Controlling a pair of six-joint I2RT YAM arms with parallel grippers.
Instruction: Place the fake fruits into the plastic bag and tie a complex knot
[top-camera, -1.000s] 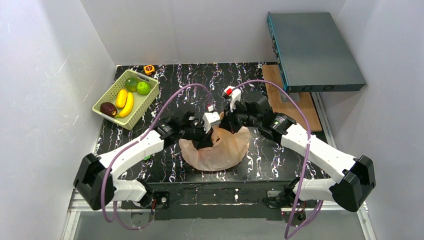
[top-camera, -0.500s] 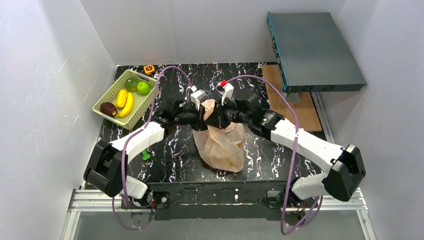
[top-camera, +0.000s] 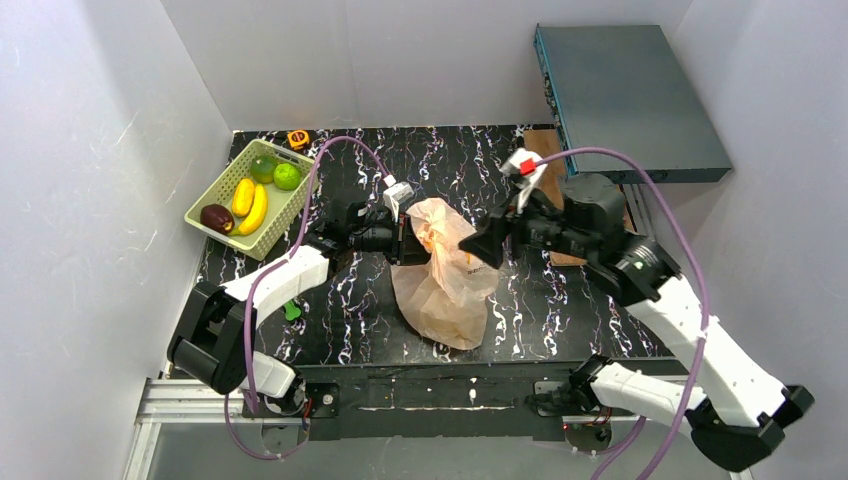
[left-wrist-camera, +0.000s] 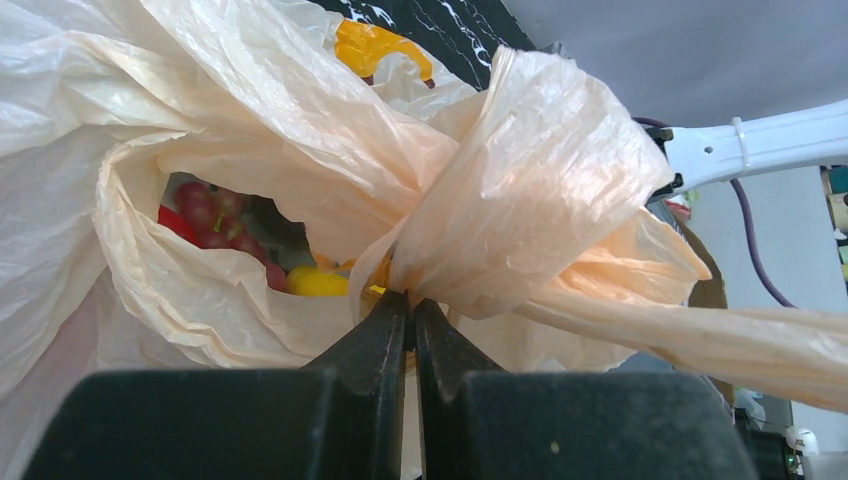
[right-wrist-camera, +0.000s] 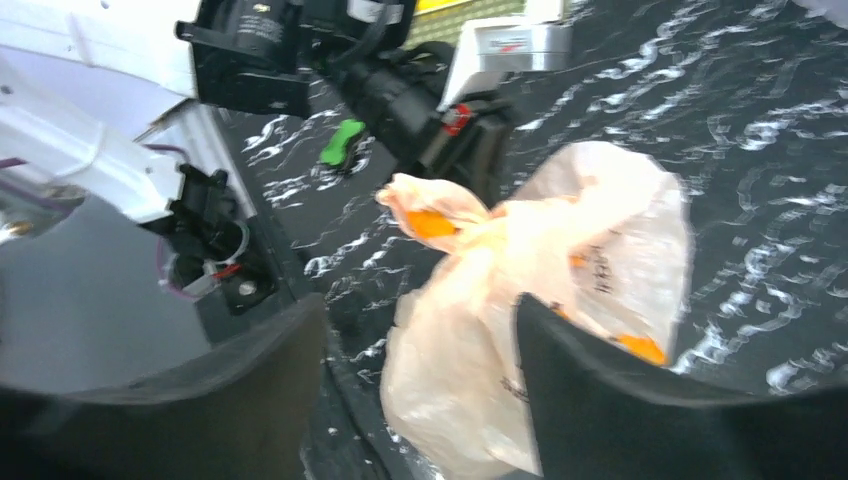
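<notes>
Left gripper (left-wrist-camera: 410, 305) clamped on plastic bag (top-camera: 445, 295) at knot (left-wrist-camera: 520, 190); right gripper (top-camera: 478, 243) jaws apart, just beside bag

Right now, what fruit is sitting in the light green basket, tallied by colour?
Yellow bananas: 2
Green round fruits: 2
Dark purple plum: 1
Total: 5 in the basket
</notes>
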